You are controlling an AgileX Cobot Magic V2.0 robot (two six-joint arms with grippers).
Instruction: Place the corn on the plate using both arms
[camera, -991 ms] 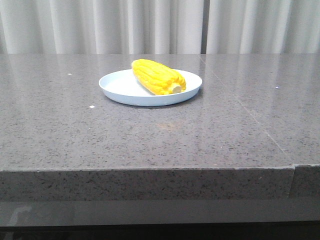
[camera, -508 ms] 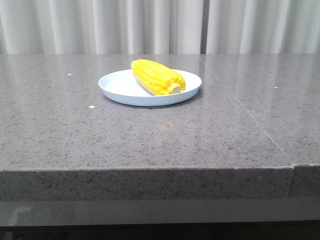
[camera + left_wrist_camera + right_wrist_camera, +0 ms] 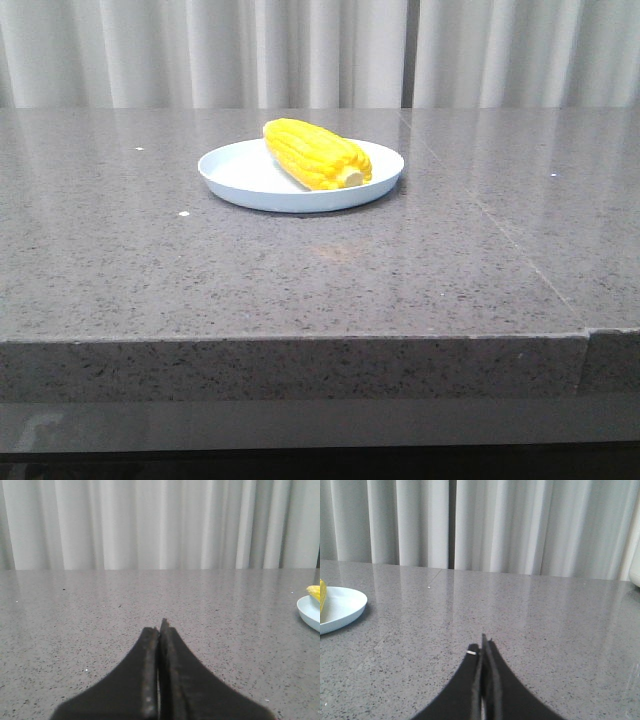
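Just above the middle of the front view we see the bright yellow tapered corn cob (image 3: 316, 153) lying on the round pale blue-white plastic plate (image 3: 240, 176) on the grey speckled stone tabletop (image 3: 300, 270), while our black left pincer (image 3: 160, 630) and black right pincer (image 3: 484, 645) each sit pressed together and empty.

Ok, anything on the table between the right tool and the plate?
Nothing: in the right wrist view, only bare grey tabletop lies between the shut right tool and the plate.
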